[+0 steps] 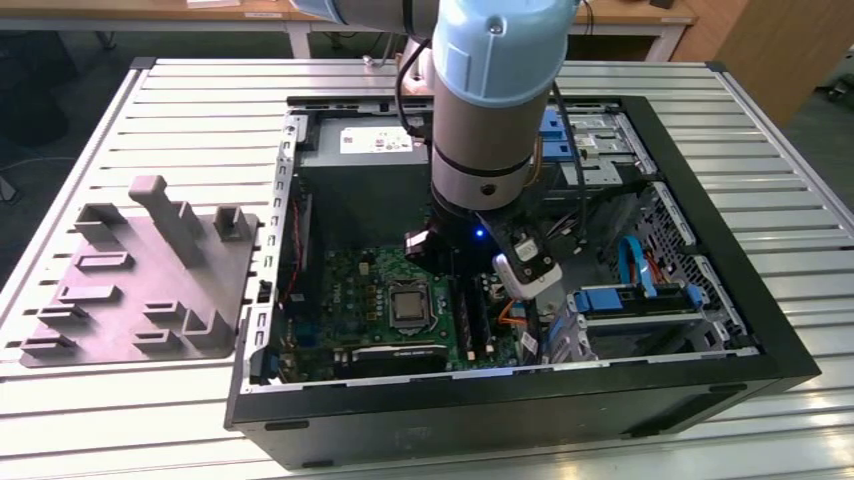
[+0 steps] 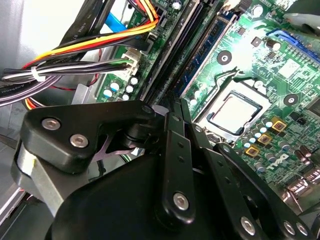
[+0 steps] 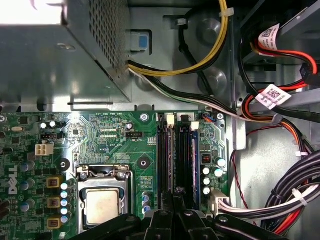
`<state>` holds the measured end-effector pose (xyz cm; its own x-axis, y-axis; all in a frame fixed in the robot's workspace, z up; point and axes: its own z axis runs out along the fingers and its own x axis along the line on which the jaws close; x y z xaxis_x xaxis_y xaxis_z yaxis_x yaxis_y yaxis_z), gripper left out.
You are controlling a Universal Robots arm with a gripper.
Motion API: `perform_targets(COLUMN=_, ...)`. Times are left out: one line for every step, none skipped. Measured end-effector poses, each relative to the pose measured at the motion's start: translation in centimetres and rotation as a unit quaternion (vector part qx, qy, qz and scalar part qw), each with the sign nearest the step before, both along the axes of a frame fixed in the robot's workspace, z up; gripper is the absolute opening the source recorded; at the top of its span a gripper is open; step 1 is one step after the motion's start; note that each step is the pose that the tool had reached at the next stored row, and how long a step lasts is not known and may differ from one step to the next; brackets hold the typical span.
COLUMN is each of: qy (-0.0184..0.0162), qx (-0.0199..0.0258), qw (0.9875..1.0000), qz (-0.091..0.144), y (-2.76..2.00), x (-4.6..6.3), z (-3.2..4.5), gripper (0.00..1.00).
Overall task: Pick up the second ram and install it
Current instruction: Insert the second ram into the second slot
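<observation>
Black claw (image 3: pixel 172 200) reached down into open computer case (image 1: pixel 694 375), fingers pinched together over memory slots (image 3: pixel 170 160); grasp on memory stick (image 3: pixel 193 165) unclear.

Table (image 1: pixel 801 250): metal top of parallel slats, seen in the exterior view. Resting on it: an open black computer case (image 1: pixel 534 410) at centre, and a grey plastic tray (image 1: pixel 134 290) with upright pegs at 9 o'clock, just beside the case.
</observation>
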<state>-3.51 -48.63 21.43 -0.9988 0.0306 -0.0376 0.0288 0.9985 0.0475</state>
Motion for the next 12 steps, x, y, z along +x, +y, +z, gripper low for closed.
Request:
perform_targets(qy=0.0000, qx=0.0001, qw=1.0000, qz=0.000, y=0.00, x=0.00, z=-0.01, gripper=0.11)
perform_targets(qy=-0.0001, qx=0.0002, qw=1.0000, qz=0.000, y=0.01, x=0.00, z=-0.02, gripper=0.11)
perform_targets(qy=-0.0001, qx=0.0003, qw=1.0000, qz=0.000, y=0.00, x=0.00, z=-0.05, gripper=0.11)
perform_targets(qy=0.0000, qx=0.0001, qw=1.0000, qz=0.000, y=0.00, x=0.00, z=-0.11, gripper=0.11)
perform_targets(qy=0.0000, qx=0.0000, qw=1.0000, qz=0.000, y=0.00, x=0.00, z=-0.12, gripper=0.11)
perform_targets(qy=0.0000, qx=0.0001, qw=1.0000, qz=0.000, y=0.00, x=0.00, z=-0.13, gripper=0.11)
perform_targets(qy=0.0000, qx=0.0002, qw=1.0000, qz=0.000, y=0.00, x=0.00, z=-0.15, gripper=0.11)
perform_targets(qy=-0.0001, qx=0.0003, qw=1.0000, qz=0.000, y=0.00, x=0.00, z=-0.17, gripper=0.11)
perform_targets(qy=-0.0001, qx=0.0004, qw=1.0000, qz=0.000, y=0.01, x=0.00, z=-0.17, gripper=0.11)
perform_targets(qy=-0.0001, qx=0.0004, qw=1.0000, qz=0.000, y=0.01, x=0.00, z=-0.17, gripper=0.11)
perform_targets(qy=-0.0001, qx=0.0004, qw=1.0000, qz=0.000, y=0.01, x=0.00, z=-0.17, gripper=0.11)
perform_targets(qy=-0.0001, qx=0.0004, qw=1.0000, qz=0.000, y=0.01, x=0.00, z=-0.18, gripper=0.11)
